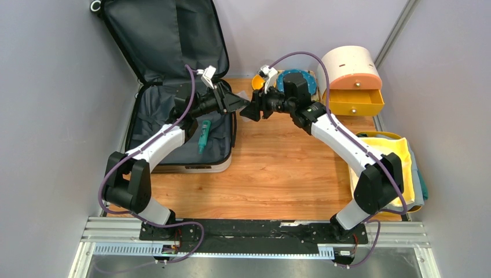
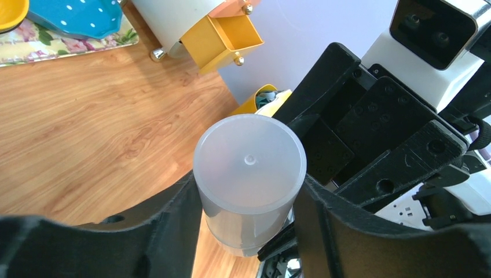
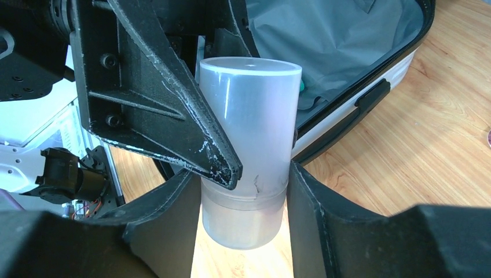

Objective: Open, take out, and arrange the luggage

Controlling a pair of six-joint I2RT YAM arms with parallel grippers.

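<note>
My left gripper is letting go of a frosted canister (contents hidden) beside the open luggage holding something teal. My right gripper grips the canister.

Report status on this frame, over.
Left pincer releasing plastic jar; right pincer clamped on it. Suitcase open, teal item inside. Nothing blocking.

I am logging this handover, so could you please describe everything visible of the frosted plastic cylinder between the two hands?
The frosted cylinder is translucent whitish plastic with a flat round end bearing a small centre nub, plus a seam ringing a stepped section. It is held above the table, beside the open luggage. The left hand is letting go of it; the right hand clamps its stepped end.
</note>
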